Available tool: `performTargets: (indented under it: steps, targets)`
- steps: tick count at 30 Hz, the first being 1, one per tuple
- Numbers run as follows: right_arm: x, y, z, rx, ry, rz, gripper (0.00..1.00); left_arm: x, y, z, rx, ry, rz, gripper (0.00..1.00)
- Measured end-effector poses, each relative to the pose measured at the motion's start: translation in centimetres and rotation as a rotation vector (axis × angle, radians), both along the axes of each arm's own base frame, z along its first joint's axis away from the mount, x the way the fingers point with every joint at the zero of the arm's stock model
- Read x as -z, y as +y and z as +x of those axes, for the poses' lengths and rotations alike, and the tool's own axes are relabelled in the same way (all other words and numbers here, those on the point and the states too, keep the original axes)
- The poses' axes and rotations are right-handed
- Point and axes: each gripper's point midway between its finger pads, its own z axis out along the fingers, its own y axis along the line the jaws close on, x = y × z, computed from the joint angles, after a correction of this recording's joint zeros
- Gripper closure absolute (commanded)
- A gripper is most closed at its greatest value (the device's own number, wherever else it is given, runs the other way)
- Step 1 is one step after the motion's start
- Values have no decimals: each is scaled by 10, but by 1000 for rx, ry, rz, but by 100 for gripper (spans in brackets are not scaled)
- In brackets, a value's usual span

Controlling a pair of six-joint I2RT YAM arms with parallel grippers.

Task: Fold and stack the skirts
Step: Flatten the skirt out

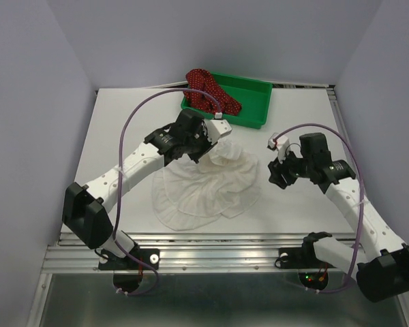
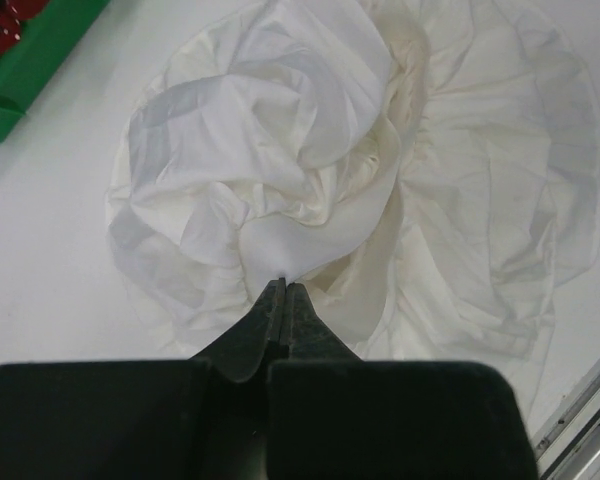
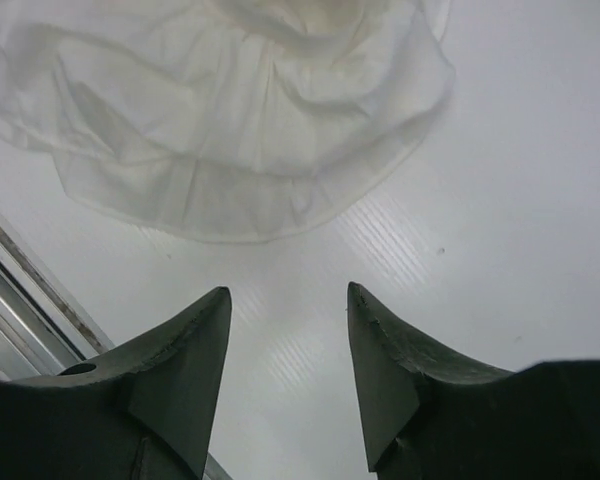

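A white skirt (image 1: 211,187), dotted red skirt (image 1: 208,88), green tray (image 1: 253,102).

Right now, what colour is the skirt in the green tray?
The skirt is dark red with tiny white dots, clearest in the top external view.

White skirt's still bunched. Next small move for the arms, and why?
Probably bring the right pincer left to the hem of the white skirt and close. It is open over the table, short of the cloth, while the left pincer is shut on nothing, above the bunched part. A grip on the hem could help spread it flat for folding.
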Motion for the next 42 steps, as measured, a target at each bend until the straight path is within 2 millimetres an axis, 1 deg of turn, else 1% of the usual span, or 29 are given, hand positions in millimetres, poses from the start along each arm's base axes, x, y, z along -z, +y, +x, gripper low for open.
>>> performTargets:
  steps: [2,4,6,8,11,13,16,18,25,31,32,33,36,39,41,42]
  targets:
    - [-9,11,8,15,-13,73,45,6,2,-2,-11,17,9,100]
    - [-16,24,17,25,-22,154,45,6,3,-2,-19,20,7,100]
    - [-16,35,29,30,-24,220,45,6,3,-2,-24,21,5,100]
    - [-11,42,37,30,-15,250,44,6,3,-2,-27,22,4,100]
    - [3,53,53,30,20,281,44,6,5,0,-37,26,1,100]
    - [16,60,62,28,59,289,43,8,7,2,-47,33,0,100]
    - [29,67,72,20,93,289,39,12,10,9,-63,54,-7,100]
    - [33,73,76,6,95,288,36,15,13,16,-81,70,-10,100]
    - [47,87,93,-28,105,278,36,23,21,33,-120,108,-24,100]
    - [44,105,107,-71,80,266,35,25,19,36,-114,123,-32,100]
    - [45,109,110,-77,78,261,34,25,18,36,-111,125,-34,100]
    - [48,111,114,-79,79,255,31,25,18,36,-111,127,-36,100]
    - [59,113,120,-80,90,231,25,27,17,37,-109,133,-36,100]
    - [69,112,123,-81,109,209,21,30,17,38,-109,139,-33,100]
    - [73,111,121,-86,126,198,21,31,17,39,-111,141,-32,100]
    - [74,111,119,-90,134,194,27,32,18,39,-113,143,-31,100]
